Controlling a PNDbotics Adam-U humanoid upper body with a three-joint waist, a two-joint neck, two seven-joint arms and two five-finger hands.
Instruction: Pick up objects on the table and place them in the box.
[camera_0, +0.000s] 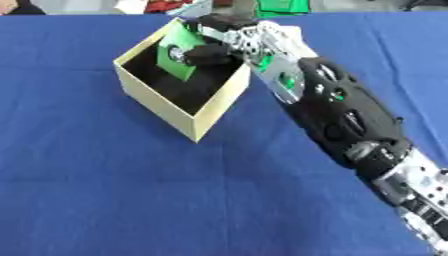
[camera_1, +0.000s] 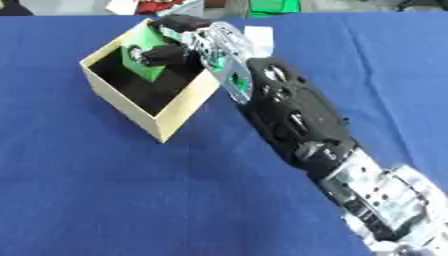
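An open cream cardboard box (camera_0: 166, 107) with a dark inside stands on the blue table, towards the back left. My right arm reaches in from the lower right, and my right hand (camera_0: 213, 50) is over the box's far right corner. Its fingers are curled round a green block with a round dark-and-white part on it. The object is tilted and hangs inside the box opening, above the floor. A white scrap (camera_1: 260, 36) lies just behind the wrist. My left hand shows in neither view.
The blue tablecloth (camera_0: 105, 190) covers the whole table. Beyond the far edge there are red, white and green things (camera_0: 284, 6). My right forearm (camera_0: 341, 115) crosses the right half of the table diagonally.
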